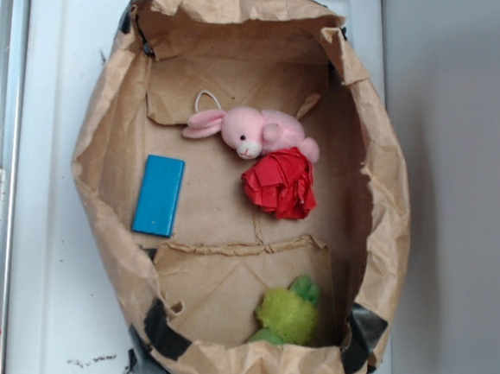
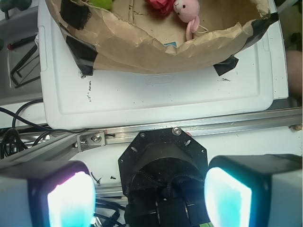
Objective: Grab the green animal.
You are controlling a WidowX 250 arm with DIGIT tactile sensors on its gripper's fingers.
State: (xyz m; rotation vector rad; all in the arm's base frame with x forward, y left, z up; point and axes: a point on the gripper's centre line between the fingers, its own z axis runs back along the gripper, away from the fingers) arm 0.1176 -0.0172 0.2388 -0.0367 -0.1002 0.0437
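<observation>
Green animal (image 1: 288,316) sits inside the brown paper bag (image 1: 107,132), on its floor, tucked against the bag's near taped rim in the exterior view. Farther across the bag floor from it: red ruffled cloth (image 1: 280,182), touching the pink bunny (image 1: 253,132) just beyond. Blue flat block (image 1: 159,195) lies apart from those, near the bag's side wall. Bag rests on a white surface (image 1: 46,249). Black tape patches (image 1: 166,332) hold the bag's rim corners. Hand (image 2: 149,196) is outside the bag, well apart from it, over the metal rail (image 2: 227,125) at the surface's edge; fingers spread wide, nothing between them.
</observation>
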